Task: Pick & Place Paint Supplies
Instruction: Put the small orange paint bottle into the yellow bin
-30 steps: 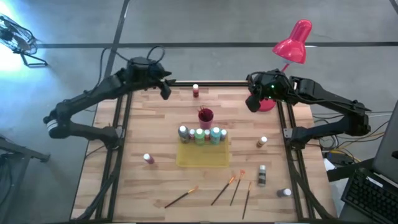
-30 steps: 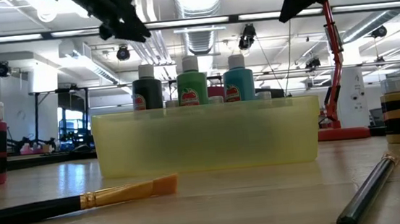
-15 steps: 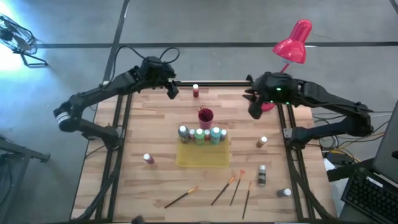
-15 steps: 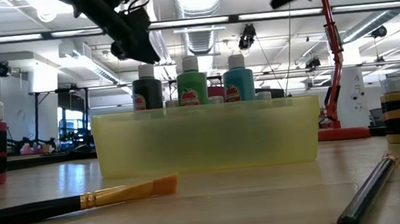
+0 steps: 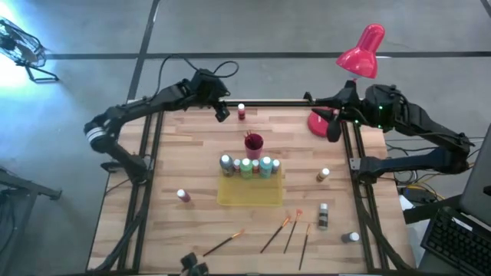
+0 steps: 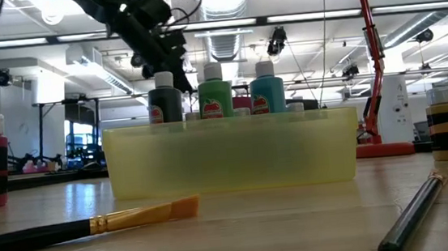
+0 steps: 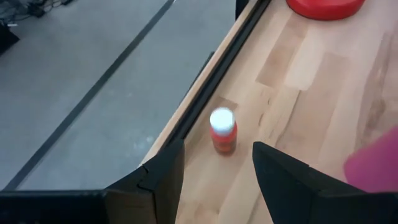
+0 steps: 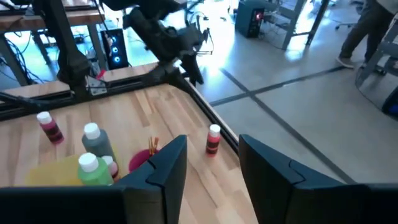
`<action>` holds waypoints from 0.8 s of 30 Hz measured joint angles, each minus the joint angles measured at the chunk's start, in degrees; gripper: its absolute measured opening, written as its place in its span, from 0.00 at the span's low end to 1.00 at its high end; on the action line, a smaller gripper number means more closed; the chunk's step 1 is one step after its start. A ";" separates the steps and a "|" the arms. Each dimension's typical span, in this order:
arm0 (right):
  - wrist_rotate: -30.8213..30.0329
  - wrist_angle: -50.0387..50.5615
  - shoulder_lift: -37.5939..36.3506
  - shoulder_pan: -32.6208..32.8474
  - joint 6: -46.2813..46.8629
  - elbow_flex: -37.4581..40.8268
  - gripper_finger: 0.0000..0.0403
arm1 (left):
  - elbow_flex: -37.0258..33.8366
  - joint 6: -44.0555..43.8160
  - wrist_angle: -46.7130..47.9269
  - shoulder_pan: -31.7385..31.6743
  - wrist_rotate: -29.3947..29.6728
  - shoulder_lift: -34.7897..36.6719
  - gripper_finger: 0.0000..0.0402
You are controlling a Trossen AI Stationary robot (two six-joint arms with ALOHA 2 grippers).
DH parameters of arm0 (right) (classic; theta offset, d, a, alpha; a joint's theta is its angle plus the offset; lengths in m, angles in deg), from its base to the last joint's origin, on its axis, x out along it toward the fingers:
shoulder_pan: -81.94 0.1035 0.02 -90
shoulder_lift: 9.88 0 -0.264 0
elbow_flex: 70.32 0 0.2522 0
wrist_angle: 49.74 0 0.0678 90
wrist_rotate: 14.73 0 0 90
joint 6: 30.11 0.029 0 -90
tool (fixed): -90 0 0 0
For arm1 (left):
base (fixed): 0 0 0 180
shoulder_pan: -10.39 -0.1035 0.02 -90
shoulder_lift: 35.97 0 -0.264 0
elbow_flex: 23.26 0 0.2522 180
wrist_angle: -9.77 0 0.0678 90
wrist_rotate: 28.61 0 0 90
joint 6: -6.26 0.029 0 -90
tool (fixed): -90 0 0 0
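Note:
A dark-red paint bottle with a white cap (image 5: 242, 112) (image 7: 222, 130) stands upright on its base near the table's far edge. My left gripper (image 5: 222, 113) (image 7: 214, 171) is open just left of it, with the bottle showing beyond the gap between its fingers. My right gripper (image 5: 334, 129) (image 8: 211, 168) is open in the air by the far right corner, beside the lamp base. Several bottles (image 5: 247, 165) stand in a row at the far end of the yellow tray (image 5: 249, 193). Loose bottles (image 5: 182, 195) (image 5: 324, 175) (image 5: 323, 215) (image 5: 351, 238) and several orange-tipped brushes (image 5: 285, 230) (image 5: 224, 243) lie on the table.
A magenta cup (image 5: 253, 142) holding a brush stands just beyond the tray. A red desk lamp's base (image 5: 318, 123) sits at the far right corner, under my right gripper. Black frame rails (image 5: 268, 101) run along the table edges. Bare wood lies left of the tray.
My left gripper has moved toward the table's right edge along the far edge, closing on the dark-red bottle. My right gripper has drawn back toward the right edge, over the lamp base. No object has moved.

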 joint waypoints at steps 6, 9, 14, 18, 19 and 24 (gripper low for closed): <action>0.00 0.03 -0.24 0.00 -0.21 0.00 0.39 | 9.15 0.05 4.13 0.00 -0.75 -8.47 0.49; 0.00 0.03 0.21 0.00 -0.21 0.00 0.41 | 13.05 0.05 6.32 0.00 -0.90 -12.04 0.49; 0.02 0.04 1.29 0.01 -0.23 0.04 0.45 | 17.23 0.16 7.62 0.00 -0.95 -15.85 0.49; 0.02 0.05 2.33 0.00 -0.25 0.04 0.47 | 18.82 0.57 8.19 -0.06 -1.09 -17.26 0.49; 0.02 0.04 2.62 0.00 -0.24 0.04 0.47 | 18.96 0.59 8.38 -0.07 -1.23 -17.43 0.49; -0.01 0.13 4.31 0.00 -3.87 0.07 0.50 | 19.00 1.64 8.92 -0.35 -2.70 -18.15 0.49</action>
